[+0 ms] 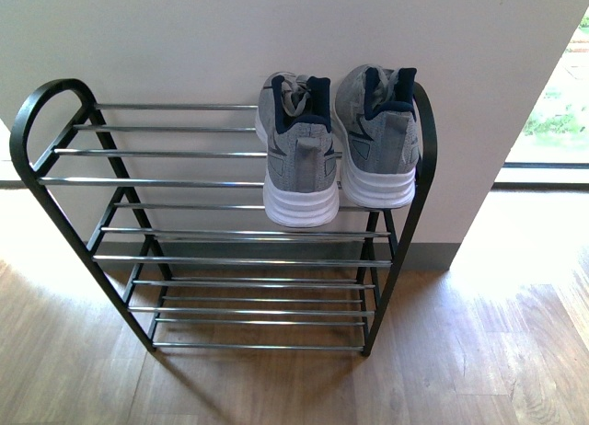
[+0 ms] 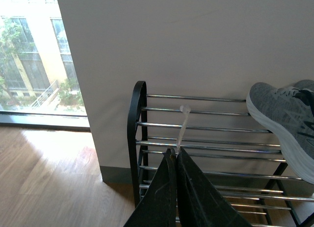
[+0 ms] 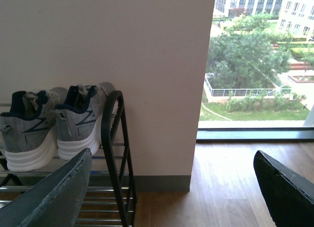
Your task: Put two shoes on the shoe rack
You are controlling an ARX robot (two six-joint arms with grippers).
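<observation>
Nearest the cameras are the arms' own tools. In the left wrist view the left pincer (image 2: 174,151) has its two dark fingers (image 2: 158,200) pressed together along their length, with only a hairline seam between them. A thin translucent strip (image 2: 183,125) stands up from the tips; what it is cannot be told. In the right wrist view the right pincer (image 3: 171,156) is spread wide apart, with nothing between the fingers. Neither arm shows in the front view.

Beyond them lies the wood-plank surface (image 1: 460,370), lit brightly toward 3 o'clock in the front view. The shoe rack (image 1: 184,181) stands on it, backed against the wall. It has a black frame with arched ends and several tiers of shiny rods.

Both shoes sit on the top tier, at its 3 o'clock end, heels toward the robot and toes toward the wall. The inner shoe (image 1: 299,158) has its white heel sole hanging over the front rod. The outer shoe (image 1: 377,135) sits at 3 o'clock of it, close alongside and a little further back, just beside the arched end. Whether it touches the arch cannot be told. The 9 o'clock half of that tier is bare rods.

Behind stands the pale wall (image 1: 276,29) with a grey skirting (image 1: 423,257). Past its corner, at 3 o'clock, is a window (image 1: 557,94) showing greenery.
</observation>
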